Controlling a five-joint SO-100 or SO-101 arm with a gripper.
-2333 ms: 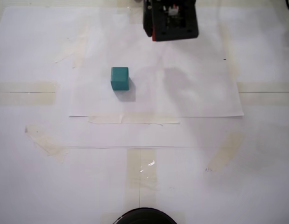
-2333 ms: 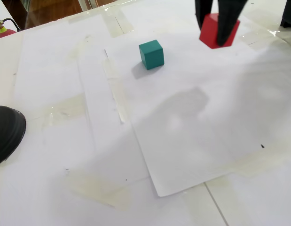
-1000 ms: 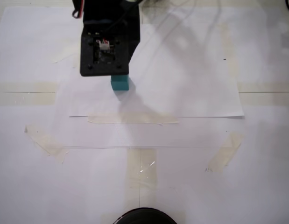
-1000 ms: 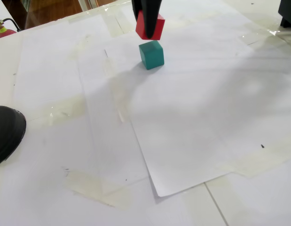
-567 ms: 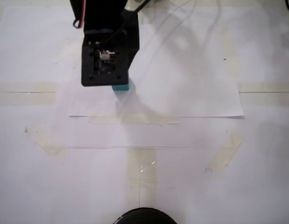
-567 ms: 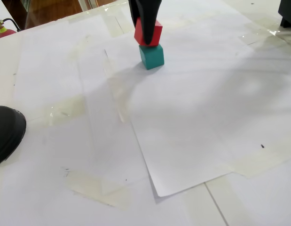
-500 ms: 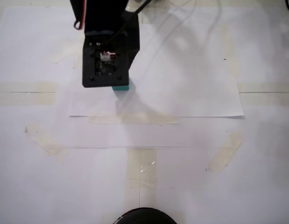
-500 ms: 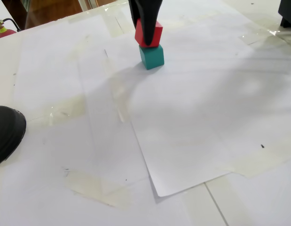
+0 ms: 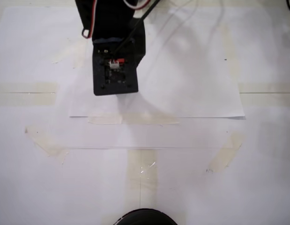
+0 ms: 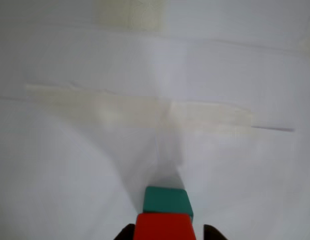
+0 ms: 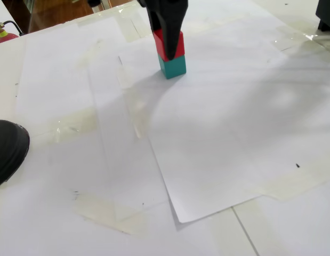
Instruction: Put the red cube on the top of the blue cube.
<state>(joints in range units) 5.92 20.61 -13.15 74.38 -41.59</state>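
Red cube (image 11: 168, 45) sits squarely on top of the blue cube (image 11: 173, 66), faces touching, the pair standing on the white paper sheet (image 11: 234, 133) taped to the table; the gripper (image 11: 167, 37) comes down from above, its dark fingers slightly open around the red cube; in the wrist view the red cube (image 10: 165, 227) lies between two dark fingertips (image 10: 125, 233) with the blue cube (image 10: 166, 201) showing just beyond; from above, the arm's black housing (image 9: 115, 70) hides both cubes.

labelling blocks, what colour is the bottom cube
Teal, under the red cube; bottom cube shows best in a fixed view.
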